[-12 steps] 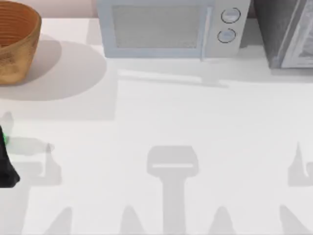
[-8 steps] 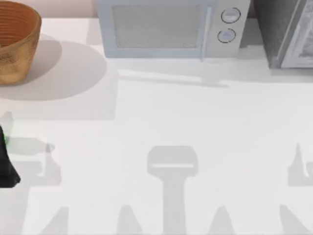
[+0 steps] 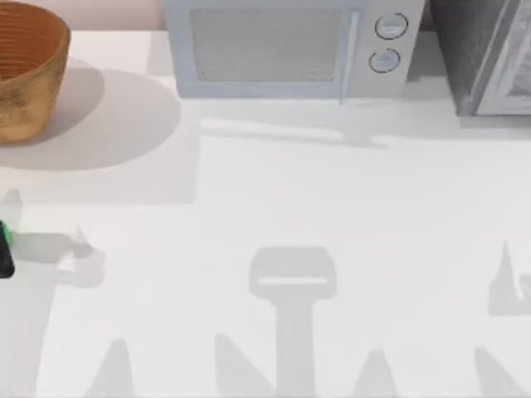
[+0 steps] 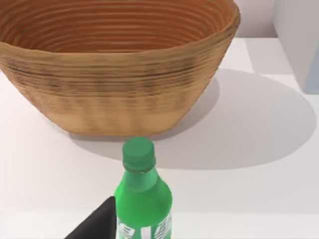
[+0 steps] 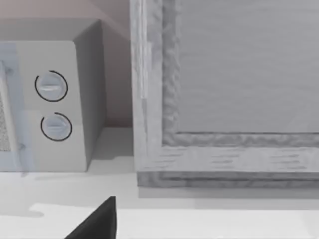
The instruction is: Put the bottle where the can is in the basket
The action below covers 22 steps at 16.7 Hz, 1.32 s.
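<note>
Left tool is sitting at the far left edge of the top view, low beside the worktop's left border, with a sliver of green bottle showing against its dark body; whether its fingers are clamped on the bottle or merely beside it, I cannot tell, since the left wrist view is giving just one dark finger lying against the bottle's side; the bottle is standing upright there, cap up, a little short of the basket and not touching it; the basket's ribbed wall is rising just beyond the cap, its rim wide open above, and what lies inside it is hidden from these angles. In the top view the basket is occupying the far left corner, cut by the picture's left and top edges; bare worktop is lying between it and the tool. A microwave is standing along the back edge, near the basket but apart from it; a grey cabinet is filling the far right corner; the whole middle and front of the worktop is lying open. Right tool is showing as one dark finger in the right wrist view, facing the cabinet and microwave; I cannot tell whether it is apart or together.
</note>
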### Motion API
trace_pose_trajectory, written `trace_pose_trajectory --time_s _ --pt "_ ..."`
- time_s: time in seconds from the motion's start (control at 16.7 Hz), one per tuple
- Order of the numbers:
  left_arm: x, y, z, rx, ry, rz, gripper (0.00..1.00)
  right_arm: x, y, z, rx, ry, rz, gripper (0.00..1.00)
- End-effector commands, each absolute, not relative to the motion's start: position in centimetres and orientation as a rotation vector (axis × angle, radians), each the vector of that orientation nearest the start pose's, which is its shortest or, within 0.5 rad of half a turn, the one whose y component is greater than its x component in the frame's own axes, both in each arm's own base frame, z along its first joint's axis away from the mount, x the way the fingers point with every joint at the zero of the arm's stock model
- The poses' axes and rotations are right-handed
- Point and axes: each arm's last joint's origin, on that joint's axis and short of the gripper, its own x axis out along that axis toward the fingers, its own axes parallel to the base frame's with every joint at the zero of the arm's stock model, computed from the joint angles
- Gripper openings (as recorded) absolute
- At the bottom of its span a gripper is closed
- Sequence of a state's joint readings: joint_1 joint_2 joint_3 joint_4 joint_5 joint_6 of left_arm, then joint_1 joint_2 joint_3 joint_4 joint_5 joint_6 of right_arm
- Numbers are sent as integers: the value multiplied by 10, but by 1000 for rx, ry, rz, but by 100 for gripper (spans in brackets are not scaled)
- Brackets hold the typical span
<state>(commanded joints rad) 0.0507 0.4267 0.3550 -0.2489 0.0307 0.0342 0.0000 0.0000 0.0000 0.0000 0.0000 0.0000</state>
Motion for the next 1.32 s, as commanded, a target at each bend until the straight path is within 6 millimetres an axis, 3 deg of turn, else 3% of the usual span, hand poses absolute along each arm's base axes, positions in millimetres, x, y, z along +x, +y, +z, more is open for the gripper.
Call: trace_pose_trajectory --time_s 0.3,0.48,0.66,0.78,0.96,1.14,1.32 --pt "181 14 293 27 502 -13 100 106 -1 160 0 0 0 100" --pt "233 24 325 21 626 -34 100 106 -1 160 0 0 0 100" --pt "295 39 341 3 758 -56 100 106 -1 160 0 0 0 100" --pt "337 52 339 -15 844 -71 100 106 -1 160 0 0 0 100" --pt "397 73 321 -49 964 -94 100 106 -1 160 0 0 0 100" --pt "445 95 288 -88 1071 -115 100 106 -1 160 0 0 0 100" --pt "479 114 250 -128 1158 -134 100 106 -1 160 0 0 0 100"
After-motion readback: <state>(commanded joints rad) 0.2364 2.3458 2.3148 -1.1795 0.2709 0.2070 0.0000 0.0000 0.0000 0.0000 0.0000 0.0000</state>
